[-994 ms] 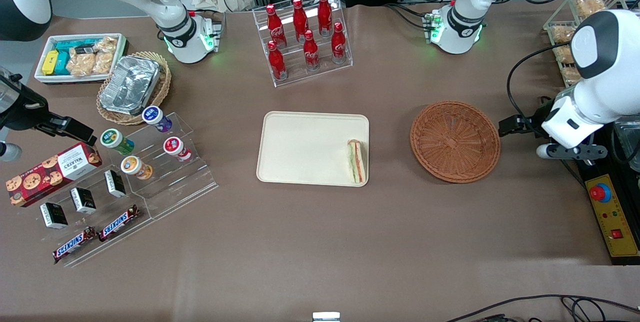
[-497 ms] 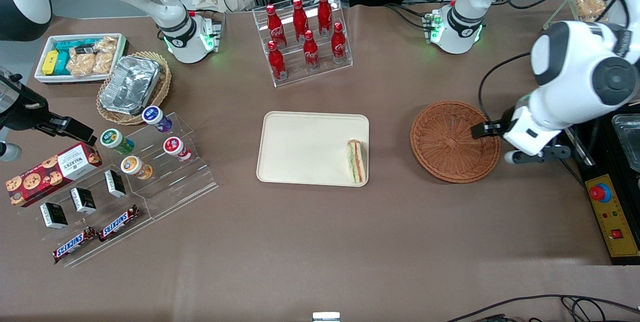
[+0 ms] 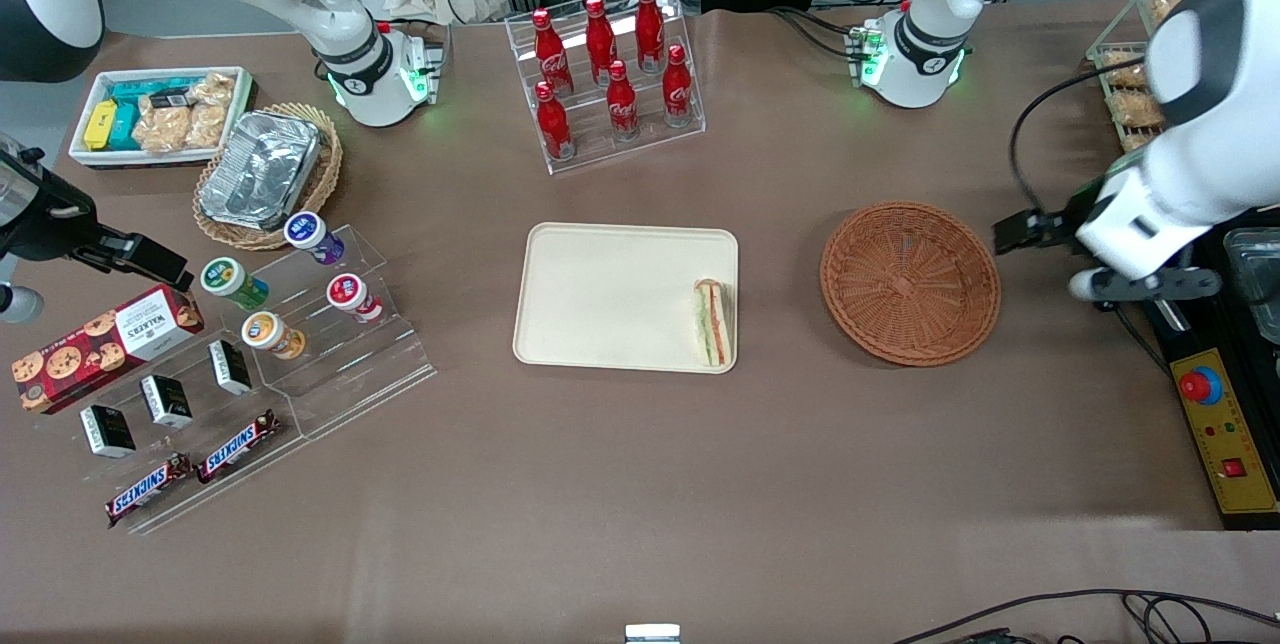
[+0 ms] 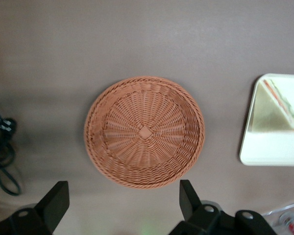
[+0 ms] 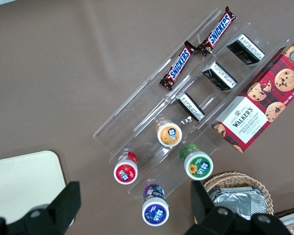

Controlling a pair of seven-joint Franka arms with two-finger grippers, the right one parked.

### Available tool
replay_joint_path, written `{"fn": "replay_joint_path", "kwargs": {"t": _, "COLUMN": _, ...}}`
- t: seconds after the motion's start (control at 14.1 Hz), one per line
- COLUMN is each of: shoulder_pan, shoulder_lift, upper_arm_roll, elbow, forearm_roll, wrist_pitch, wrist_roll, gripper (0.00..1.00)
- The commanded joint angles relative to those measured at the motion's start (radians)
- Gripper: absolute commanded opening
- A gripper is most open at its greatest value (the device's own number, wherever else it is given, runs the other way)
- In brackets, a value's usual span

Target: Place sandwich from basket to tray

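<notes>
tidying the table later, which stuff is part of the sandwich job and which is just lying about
Job: sandwich on the tray; basket, nothing in it; hand, open above the table beside the basket.

Lying about: cola bottles, foil container, Snickers bars, cookie box.

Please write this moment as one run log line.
sandwich: on tray | basket: empty | gripper: open, holding nothing, above table beside basket

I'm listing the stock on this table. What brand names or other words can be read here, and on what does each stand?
"SNICKERS": each of the two bars.
"WALKERS": cookie box; its smaller print is too small to read.
"Coca-Cola" script: red bottles, barely legible.
Cup lids, black packs: unreadable.
Sandwich, tray, basket: no text.
The gripper, open, hovers above the basket's edge.
</notes>
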Motion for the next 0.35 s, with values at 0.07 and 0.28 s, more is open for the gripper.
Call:
{"fn": "replay_joint_path", "kwargs": {"t": 0.07, "shoulder_pan": 0.018, "shoulder_lift": -0.011, "upper_arm_roll": -0.006, "elbow": 0.088, "forearm_roll": 0.015, "wrist_pitch": -0.032, "wrist_roll": 0.045, "gripper": 1.0}}
{"fn": "replay_joint_path", "kwargs": {"t": 0.28, "shoulder_pan": 0.019, "shoulder_lift": -0.021, "upper_arm_roll": 0.026, "elbow": 0.096, "forearm_roll": 0.007, "wrist_pitch": -0.036, "wrist_roll": 0.049, "gripper": 1.0}}
